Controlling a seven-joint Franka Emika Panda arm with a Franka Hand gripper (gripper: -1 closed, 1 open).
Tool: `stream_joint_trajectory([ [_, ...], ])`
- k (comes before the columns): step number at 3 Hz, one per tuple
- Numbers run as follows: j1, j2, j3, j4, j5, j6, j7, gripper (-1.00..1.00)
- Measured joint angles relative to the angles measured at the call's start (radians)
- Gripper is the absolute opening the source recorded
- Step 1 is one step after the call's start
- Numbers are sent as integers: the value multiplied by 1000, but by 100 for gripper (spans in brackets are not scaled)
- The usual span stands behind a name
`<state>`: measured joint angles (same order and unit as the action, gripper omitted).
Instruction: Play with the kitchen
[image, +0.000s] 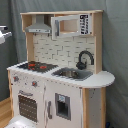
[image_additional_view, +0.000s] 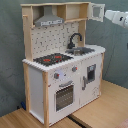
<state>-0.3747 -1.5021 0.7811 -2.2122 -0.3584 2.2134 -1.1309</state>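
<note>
The toy kitchen stands in the middle in both exterior views, white with light-wood sides. Its black stovetop carries red burners, and a black faucet curves over the sink. A grey hood hangs above the stove. The oven door and knobs face front. An upper cabinet door stands open. My white arm with the gripper hovers beside that open door, apart from the kitchen. It also shows at the first exterior view's left edge, the gripper partly cut off.
A grey curtain hangs behind the kitchen. The kitchen rests on light wooden table tops with a seam between them. A white microwave front forms the open upper cabinet door.
</note>
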Motion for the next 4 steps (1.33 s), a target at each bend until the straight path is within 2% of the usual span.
stream_joint_trajectory([
  [2, -4, 4, -32, -9, -91, -33, 203, 100],
  [4, -21, 6, -40, -38, -130, -59, 422, 100],
])
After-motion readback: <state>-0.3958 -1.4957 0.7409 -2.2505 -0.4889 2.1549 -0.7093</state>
